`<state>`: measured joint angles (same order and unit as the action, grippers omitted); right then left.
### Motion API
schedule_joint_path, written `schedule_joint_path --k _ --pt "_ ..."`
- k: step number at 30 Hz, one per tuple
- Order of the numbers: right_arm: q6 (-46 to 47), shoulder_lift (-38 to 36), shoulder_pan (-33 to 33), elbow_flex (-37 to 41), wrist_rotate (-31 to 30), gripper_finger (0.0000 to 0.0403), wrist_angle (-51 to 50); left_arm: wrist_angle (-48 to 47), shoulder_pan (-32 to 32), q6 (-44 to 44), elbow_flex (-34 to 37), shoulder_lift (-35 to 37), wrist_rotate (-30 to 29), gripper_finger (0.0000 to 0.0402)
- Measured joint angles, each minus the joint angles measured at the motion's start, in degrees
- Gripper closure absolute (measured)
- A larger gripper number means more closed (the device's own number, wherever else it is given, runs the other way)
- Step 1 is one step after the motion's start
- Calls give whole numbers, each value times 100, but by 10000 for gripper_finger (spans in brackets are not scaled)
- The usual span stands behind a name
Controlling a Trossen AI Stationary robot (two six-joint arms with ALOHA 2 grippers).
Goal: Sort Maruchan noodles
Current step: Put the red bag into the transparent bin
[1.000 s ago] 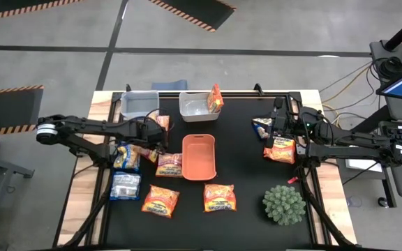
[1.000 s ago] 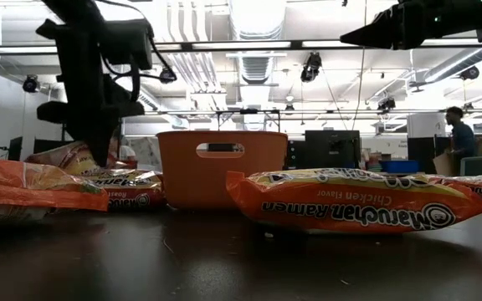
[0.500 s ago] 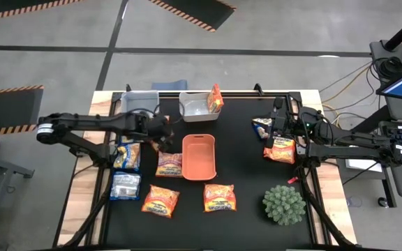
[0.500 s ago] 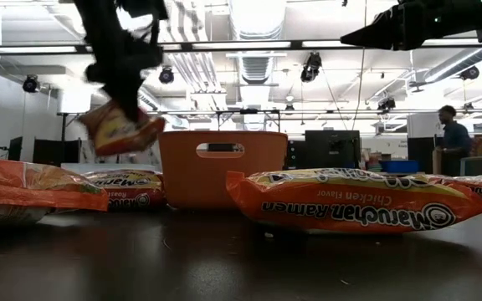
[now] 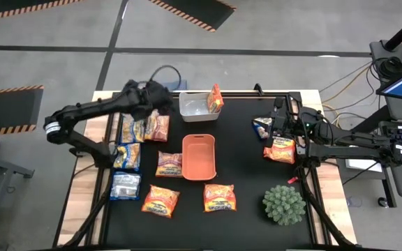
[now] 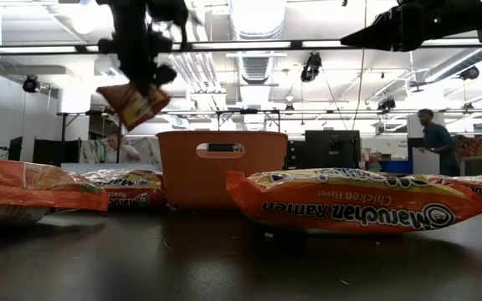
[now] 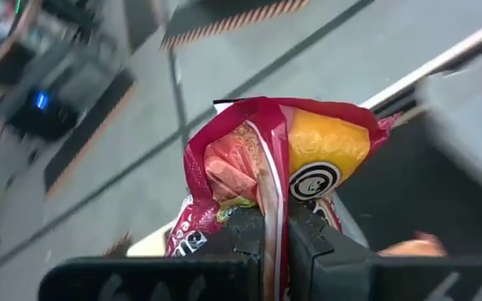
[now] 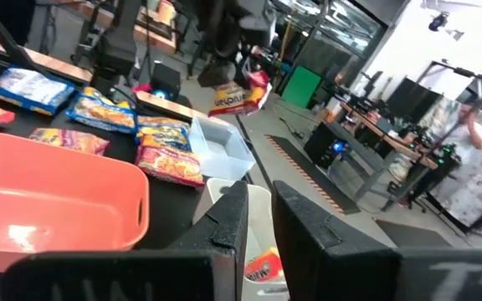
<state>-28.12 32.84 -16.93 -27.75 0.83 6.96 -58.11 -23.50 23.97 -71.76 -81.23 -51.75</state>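
We see a red and yellow Maruchan noodle packet (image 7: 279,171) pinched between the closed fingers of the left gripper (image 7: 274,238), lifted clear of the table; in the low view this held packet (image 6: 138,105) hangs at the upper left of the frame, well above the other packets. In the high view the left gripper (image 5: 147,95) sits at the upper left of the table, over the grey bin there, which the arm mostly hides. Just below it two packets (image 5: 145,128) lie side by side, then a blue and yellow packet (image 5: 126,156) and a pale silvery-blue packet (image 5: 125,186) further down the left edge. An orange packet (image 5: 169,164) touches the left side of the orange tray (image 5: 199,157) at the centre, and two more orange packets (image 5: 160,201) lie in the lower middle, the second (image 5: 220,197) to its right. One packet stands tilted inside the white bin (image 5: 195,106) at the top centre. At the upper right of the table the right gripper (image 5: 276,120) hovers with its jaws only narrowly apart and nothing between them, above a packet (image 5: 262,126) and beside another orange packet (image 5: 280,149). A spiky green plant ball (image 5: 283,204) sits at the lower right. In the low view a person (image 6: 429,144) stands in the room at the far right.
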Motion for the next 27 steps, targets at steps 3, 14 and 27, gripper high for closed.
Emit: schedule_joint_path --k 3,14,27 --pt "-16 0 0 2 -145 355 -107 4 -592 -33 88 -242 98 401" --pt "0 0 0 2 -237 355 -187 9 -1777 -302 137 -1110 424 401" --pt "2 0 0 2 -243 355 -230 4 -2044 -250 130 -1238 384 401"
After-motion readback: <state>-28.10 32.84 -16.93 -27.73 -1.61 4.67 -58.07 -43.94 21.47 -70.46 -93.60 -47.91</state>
